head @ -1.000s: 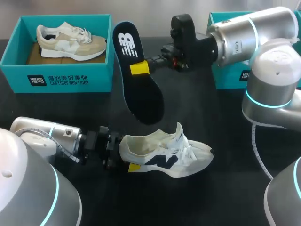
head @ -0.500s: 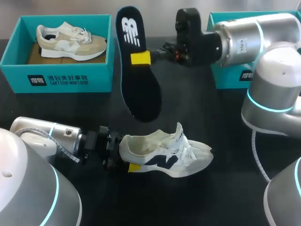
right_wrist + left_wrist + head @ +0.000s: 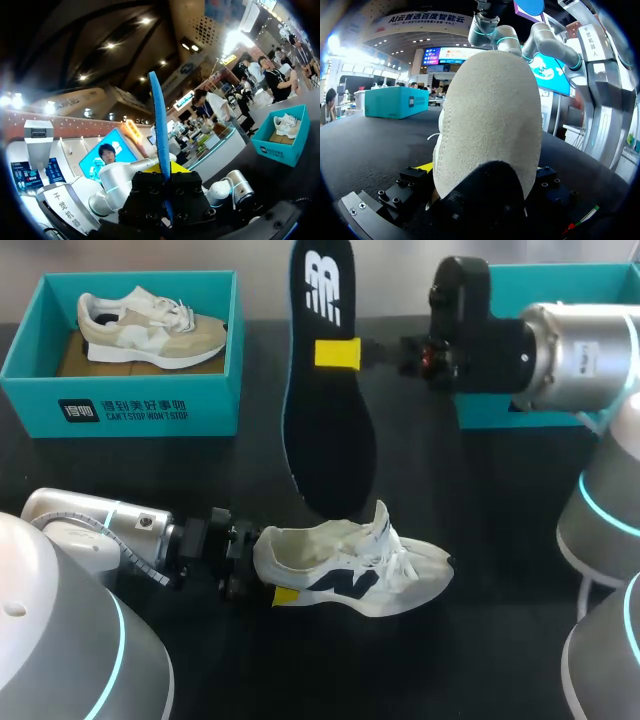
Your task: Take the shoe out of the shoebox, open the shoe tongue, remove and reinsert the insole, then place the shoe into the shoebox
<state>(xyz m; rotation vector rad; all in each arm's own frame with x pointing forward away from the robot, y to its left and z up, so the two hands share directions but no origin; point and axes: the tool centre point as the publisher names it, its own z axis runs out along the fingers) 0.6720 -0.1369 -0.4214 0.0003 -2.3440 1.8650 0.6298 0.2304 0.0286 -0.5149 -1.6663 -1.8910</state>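
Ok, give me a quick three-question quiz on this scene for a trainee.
1. True or false: the insole is inside the white shoe.
2. What is the left gripper shut on? A) the insole B) the white shoe's heel C) nothing
3. Fill in: the beige shoe lies in a teal ____.

Key
1. False: the right gripper holds it in the air above the white shoe.
2. B
3. box
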